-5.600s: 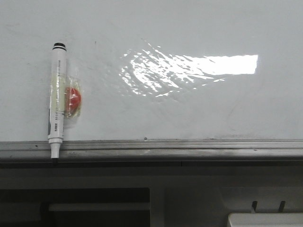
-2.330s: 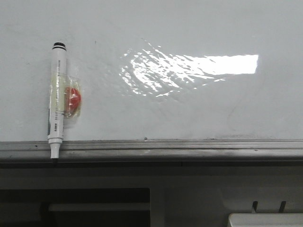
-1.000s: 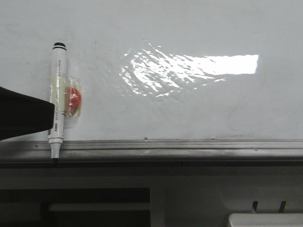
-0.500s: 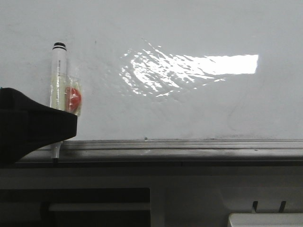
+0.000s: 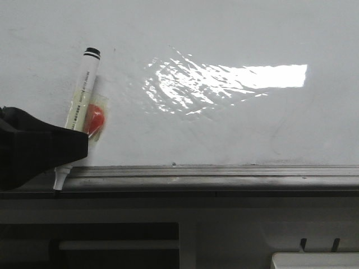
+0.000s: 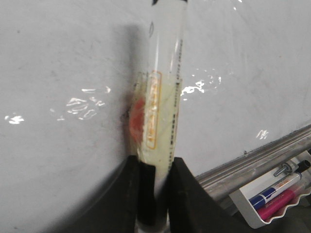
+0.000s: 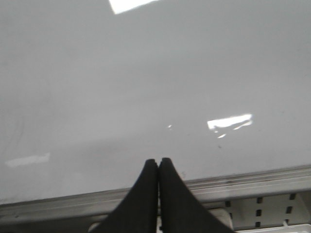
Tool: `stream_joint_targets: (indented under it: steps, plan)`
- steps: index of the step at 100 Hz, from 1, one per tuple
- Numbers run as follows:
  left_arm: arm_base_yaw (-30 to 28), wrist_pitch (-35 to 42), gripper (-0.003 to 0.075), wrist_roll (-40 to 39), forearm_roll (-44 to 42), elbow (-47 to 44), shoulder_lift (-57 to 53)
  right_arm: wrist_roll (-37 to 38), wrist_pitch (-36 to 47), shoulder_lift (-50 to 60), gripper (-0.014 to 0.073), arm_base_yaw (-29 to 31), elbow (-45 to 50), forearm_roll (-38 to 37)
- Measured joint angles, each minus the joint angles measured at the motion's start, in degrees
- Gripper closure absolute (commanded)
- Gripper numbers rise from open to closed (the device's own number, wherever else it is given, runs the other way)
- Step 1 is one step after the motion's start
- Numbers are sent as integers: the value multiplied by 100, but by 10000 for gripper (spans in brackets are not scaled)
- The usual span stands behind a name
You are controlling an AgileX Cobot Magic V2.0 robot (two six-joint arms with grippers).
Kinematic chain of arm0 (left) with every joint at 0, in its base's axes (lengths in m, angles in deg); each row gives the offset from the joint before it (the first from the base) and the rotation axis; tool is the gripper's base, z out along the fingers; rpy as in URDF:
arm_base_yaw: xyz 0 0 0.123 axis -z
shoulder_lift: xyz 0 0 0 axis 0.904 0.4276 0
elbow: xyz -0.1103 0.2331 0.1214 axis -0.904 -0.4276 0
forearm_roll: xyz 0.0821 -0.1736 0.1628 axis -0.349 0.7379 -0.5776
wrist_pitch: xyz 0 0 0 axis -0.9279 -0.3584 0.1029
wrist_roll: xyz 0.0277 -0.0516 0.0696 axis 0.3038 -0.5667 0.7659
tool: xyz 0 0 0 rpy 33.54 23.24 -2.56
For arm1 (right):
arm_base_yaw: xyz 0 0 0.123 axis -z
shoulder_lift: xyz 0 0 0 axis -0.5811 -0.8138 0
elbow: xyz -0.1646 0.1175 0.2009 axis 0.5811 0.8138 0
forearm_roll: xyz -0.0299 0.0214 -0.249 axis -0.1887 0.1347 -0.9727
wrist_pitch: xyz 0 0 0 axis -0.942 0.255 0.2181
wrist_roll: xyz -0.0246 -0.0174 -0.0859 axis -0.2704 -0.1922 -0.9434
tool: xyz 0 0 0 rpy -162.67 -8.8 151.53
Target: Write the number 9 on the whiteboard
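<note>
Left tool [image 6: 154,194] is clamped on the lower barrel of the white marker pen with black end cap [image 5: 79,106]; both black fingers [image 6: 130,194] press against the barrel from either side in the left wrist view. In the front view the left tool [image 5: 56,151] comes in from the left edge and covers the marker's lower part, with only the pale nib poking out below it at the grey metal rail [image 5: 224,176]. Marker is tilted, cap end leaning away to the right of the tool. A red round magnet under clear yellowish tape [image 5: 96,119] sits on the barrel just above the tool's grip, on the side facing the board. The large glossy white whiteboard [image 5: 235,123] shows bare white surface beyond the tool; no number 9 stroke visible on it in any view, just a bright glare patch well to the right of the left tool. Right tool [image 7: 158,167] has its two black fingers pressed together, tips touching, nothing between them, pointing at the whiteboard [image 7: 146,87] just above the rail. A white wavy tray with a blue marker and a pink marker [image 6: 274,196] lies below the rail, off to the side of the left tool.
</note>
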Motion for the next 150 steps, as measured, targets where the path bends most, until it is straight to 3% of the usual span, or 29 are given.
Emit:
stream_joint_targets:
  steps: [25,37,47,59,66,87,114,150]
  plan:
    - [0,-104,741,0,-148,0,-111,-109,-226,-865,662,-1928,-348,21]
    - [0,-187,741,-9,-675,0,-419,-362,-191,-1590,647,-2776,-788,21]
    - [0,-450,741,-9,-1326,50,-682,-465,-17,-2194,501,-3371,-1205,21]
    - [0,-825,741,44,-2578,198,-865,-503,100,-2900,203,-4024,-1756,21]
    - [0,-913,741,58,-3315,281,-906,-513,157,-3282,141,-4385,-2040,21]
    - [0,-952,741,309,-4140,396,-909,-548,425,-4156,142,-5361,-2587,21]
    - [0,-863,740,600,-4354,410,-909,-558,696,-4793,153,-5535,-2968,34]
    - [0,-837,740,789,-4367,410,-909,-558,811,-5103,545,-5535,-3004,80]
